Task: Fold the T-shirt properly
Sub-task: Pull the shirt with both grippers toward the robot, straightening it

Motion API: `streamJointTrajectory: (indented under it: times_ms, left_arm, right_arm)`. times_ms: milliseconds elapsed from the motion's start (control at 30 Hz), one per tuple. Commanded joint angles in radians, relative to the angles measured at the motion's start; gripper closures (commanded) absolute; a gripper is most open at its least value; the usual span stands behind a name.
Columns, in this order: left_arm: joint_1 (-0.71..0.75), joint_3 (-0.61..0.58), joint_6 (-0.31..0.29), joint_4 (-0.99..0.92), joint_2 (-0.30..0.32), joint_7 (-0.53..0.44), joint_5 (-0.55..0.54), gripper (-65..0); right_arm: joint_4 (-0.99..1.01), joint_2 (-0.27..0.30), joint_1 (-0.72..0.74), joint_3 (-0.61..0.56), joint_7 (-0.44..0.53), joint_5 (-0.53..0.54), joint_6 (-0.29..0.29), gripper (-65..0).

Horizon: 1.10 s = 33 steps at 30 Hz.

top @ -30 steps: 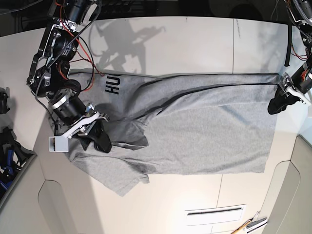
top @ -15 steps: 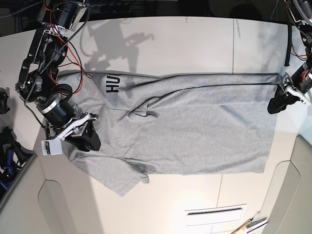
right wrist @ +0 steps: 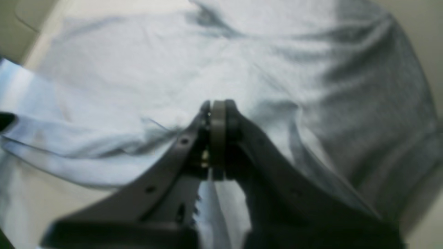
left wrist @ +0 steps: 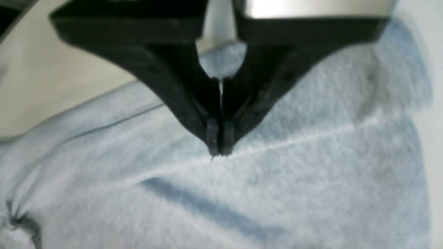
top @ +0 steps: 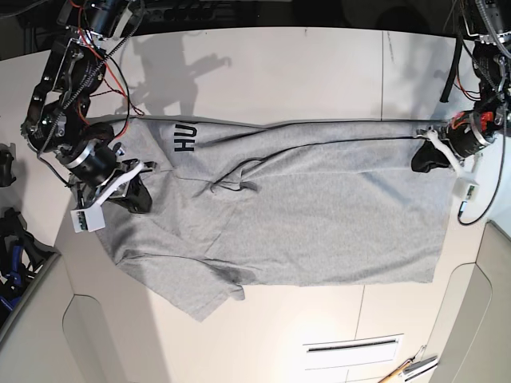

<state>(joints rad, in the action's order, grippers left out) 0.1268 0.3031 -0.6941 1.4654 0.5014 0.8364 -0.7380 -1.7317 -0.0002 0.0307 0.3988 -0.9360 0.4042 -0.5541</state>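
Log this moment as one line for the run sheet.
T-shirt: on table, far long side folded in | left gripper: shut, empty, above T-shirt at hem end | right gripper: shut, empty, above T-shirt at collar end

The left gripper is seen pressed shut, its tips empty above the T-shirt, beside the pale tabletop.

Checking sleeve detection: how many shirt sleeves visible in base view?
1. A sleeve sticks out at the T-shirt near edge, lower left. The other isn't distinguishable; it may be folded under near the lettering.
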Motion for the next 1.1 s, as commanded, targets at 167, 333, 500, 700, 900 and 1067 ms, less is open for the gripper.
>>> streamJointTrajectory:
  times_ms: [167,333,500,700,900,1067]
  left_arm:
    - [-0.01,-0.019,0.002,0.101,0.023,-0.107,0.185,0.0]
    - [-0.007,-0.019,0.06,0.15,0.031,-0.106,0.283,0.0]
    - [0.021,-0.019,0.108,0.15,0.031,-0.09,0.336,0.0]
    - [0.08,-0.019,0.157,0.149,0.031,-0.121,0.387,0.0]
    - [0.095,-0.019,0.215,0.127,0.027,-0.153,0.417,0.0]
    - [0.095,-0.019,0.215,0.046,0.027,-0.153,0.413,0.0]
  right_arm:
    - [-0.018,0.047,-0.081,0.0,0.153,-0.145,-0.002,0.0]
    - [-0.018,0.098,-0.092,0.0,0.189,-0.278,0.037,0.0]
    - [-0.018,0.117,-0.092,0.0,0.188,-0.329,0.061,0.0]
    - [-0.017,0.116,-0.095,0.0,0.166,-0.296,0.061,0.0]
    - [0.011,0.116,-0.095,0.0,0.143,-0.311,0.061,0.0]
    - [0.109,0.117,-0.095,0.0,0.151,-0.314,0.061,0.0]
